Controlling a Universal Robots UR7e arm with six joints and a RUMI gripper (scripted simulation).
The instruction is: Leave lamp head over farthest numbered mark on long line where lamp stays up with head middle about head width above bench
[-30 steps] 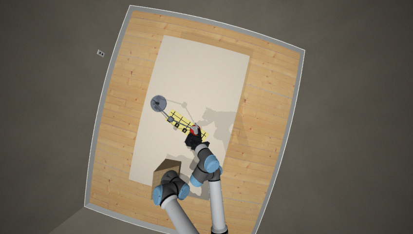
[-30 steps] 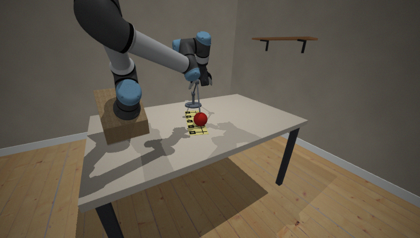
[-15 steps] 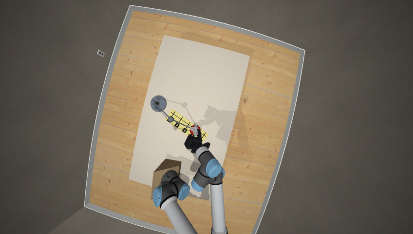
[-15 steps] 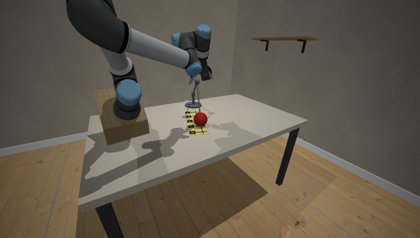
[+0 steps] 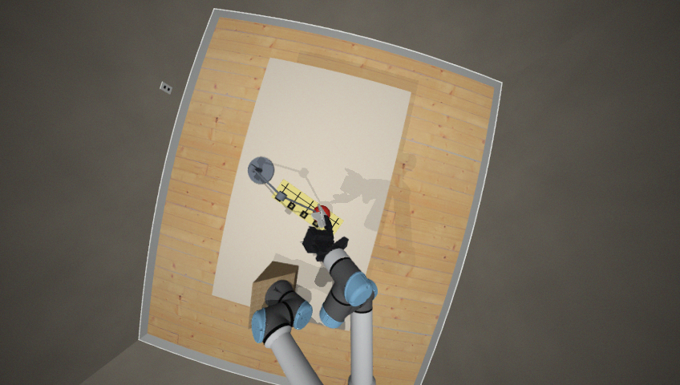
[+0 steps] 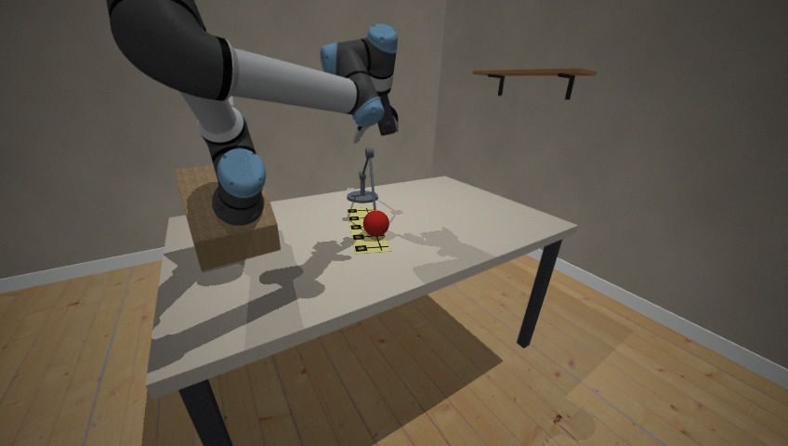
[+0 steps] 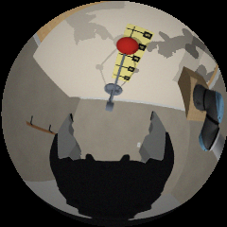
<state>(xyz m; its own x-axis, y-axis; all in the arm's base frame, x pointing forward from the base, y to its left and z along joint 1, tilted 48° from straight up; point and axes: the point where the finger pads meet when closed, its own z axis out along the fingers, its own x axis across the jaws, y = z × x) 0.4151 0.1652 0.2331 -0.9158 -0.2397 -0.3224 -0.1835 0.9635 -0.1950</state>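
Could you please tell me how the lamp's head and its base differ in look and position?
The head is a red ball, while the base is a flat grey disc. The head hangs over the yellow strip; the base stands beyond the strip's end. Both look round from above.

Pincer point(image 5: 321, 215) point(image 6: 375, 136) point(image 7: 111, 113) higher now — risen from around lamp's elbow joint point(image 5: 280, 196) point(image 6: 369, 152) point(image 7: 110, 107) — visible gap between.
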